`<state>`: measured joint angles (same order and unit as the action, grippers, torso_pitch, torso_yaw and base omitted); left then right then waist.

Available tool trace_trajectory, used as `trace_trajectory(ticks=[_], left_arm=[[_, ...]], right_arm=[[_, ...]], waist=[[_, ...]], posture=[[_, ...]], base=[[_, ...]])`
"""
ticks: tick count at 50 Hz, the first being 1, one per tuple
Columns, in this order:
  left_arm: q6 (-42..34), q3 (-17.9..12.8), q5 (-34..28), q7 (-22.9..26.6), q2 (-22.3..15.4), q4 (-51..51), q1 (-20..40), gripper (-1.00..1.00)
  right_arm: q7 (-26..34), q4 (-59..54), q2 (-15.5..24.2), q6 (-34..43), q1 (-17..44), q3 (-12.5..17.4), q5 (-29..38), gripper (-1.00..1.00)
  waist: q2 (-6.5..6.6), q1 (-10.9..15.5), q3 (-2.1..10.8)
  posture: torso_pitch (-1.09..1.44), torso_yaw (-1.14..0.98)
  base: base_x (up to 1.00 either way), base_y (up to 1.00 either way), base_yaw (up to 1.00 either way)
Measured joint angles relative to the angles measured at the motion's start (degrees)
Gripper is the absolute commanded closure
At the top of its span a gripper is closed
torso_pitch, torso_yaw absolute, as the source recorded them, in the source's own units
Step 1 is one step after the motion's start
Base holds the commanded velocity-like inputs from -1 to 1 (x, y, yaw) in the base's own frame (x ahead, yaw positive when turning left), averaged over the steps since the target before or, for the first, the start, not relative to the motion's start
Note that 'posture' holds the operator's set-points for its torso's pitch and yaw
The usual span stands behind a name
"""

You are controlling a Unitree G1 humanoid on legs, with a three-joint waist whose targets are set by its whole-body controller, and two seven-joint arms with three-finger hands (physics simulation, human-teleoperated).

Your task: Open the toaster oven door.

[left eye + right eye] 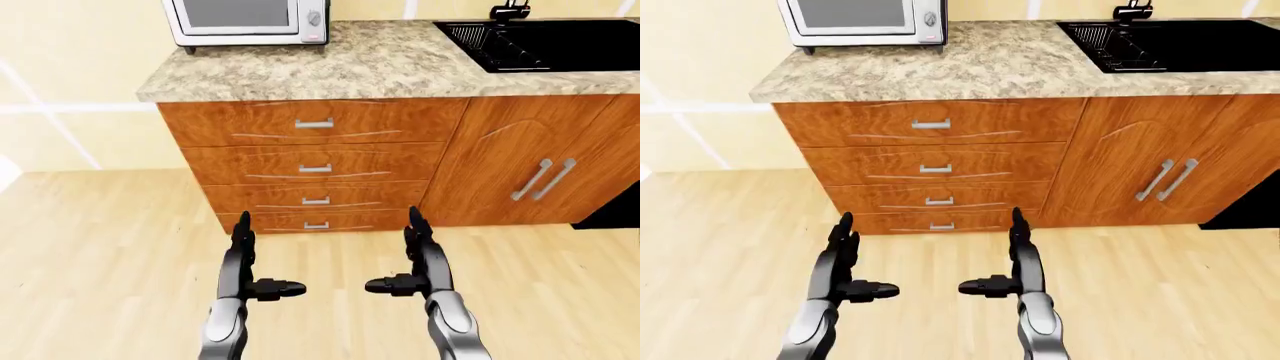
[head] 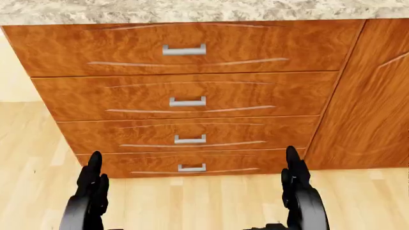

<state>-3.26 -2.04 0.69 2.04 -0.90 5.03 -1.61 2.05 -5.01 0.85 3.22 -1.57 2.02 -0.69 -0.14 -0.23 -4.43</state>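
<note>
The toaster oven is cut off at the frame's top, far left on the tabletop. My left robot hand and right robot hand hover low, fingers spread wide, holding nothing.

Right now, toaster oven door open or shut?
Shut: the toaster oven door sits flush in its frame on the counter; neither robot hand is near it.

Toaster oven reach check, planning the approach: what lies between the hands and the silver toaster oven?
In the left-eye view, wooden drawers and speckled granite countertop separate the open hands from the toaster oven.
</note>
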Motion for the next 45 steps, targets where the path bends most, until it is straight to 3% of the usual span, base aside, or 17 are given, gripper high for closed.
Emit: trace_trajectory(ticks=[1, 3, 5, 7, 15, 25, 45], left_arm=[[0.4, 0.0, -0.2, 0.0, -0.2, -0.7, 0.0, -1.0], [3.2, -0.5, -0.6, -0.1, -0.6, -1.0, 1.7, -1.0], [4.5, -0.8, -0.7, -0.1, -0.6, -0.3, 1.8, -1.0], [3.5, -0.6, -0.7, -0.1, -0.5, -0.9, 0.6, -1.0], [-1.6, -0.6, -1.5, 0.0, -0.8, -5.9, 2.0, -1.0], [-13.7, -2.3, -1.4, 0.4, -1.9, -21.3, 6.2, -1.0], [-42.2, -6.3, 1.5, -0.6, -6.8, -41.9, 21.2, -1.0]], right_arm=[[-0.1, 1.2, -0.1, 0.5, 0.2, 0.0, -0.1, -1.0], [-0.7, 5.0, 0.0, 0.9, 1.4, 0.2, -0.1, -1.0], [-1.1, 5.9, -0.1, 0.4, 2.0, -0.1, -0.1, -1.0], [-1.2, 5.7, 0.0, 0.9, 1.7, -0.2, 0.0, -1.0], [-1.9, 6.8, 0.6, 5.0, 3.2, 1.2, -0.3, -1.0], [-2.0, 22.6, 1.3, 15.3, 5.2, 2.3, -1.1, -1.0], [-5.1, 42.8, 5.7, 38.9, 17.5, 8.1, -8.2, -1.0]], waist=[[-0.21, -0.1, 0.55], [-0.1, 0.5, 3.41], [-0.46, 0.5, 2.34], [-0.5, 0.5, 3.01], [-0.26, 0.5, 3.37], [-0.19, 0.5, 4.59], [-0.28, 0.6, 3.34]], posture=[[0.0, 0.0], [0.0, 0.0], [0.0, 0.0], [0.0, 0.0], [0.0, 0.0], [0.0, 0.0], [0.0, 0.0]], base=[[0.0, 0.0, 0.0], [0.0, 0.0, 0.0], [0.0, 0.0, 0.0], [0.0, 0.0, 0.0], [0.0, 0.0, 0.0], [0.0, 0.0, 0.0], [0.0, 0.0, 0.0]])
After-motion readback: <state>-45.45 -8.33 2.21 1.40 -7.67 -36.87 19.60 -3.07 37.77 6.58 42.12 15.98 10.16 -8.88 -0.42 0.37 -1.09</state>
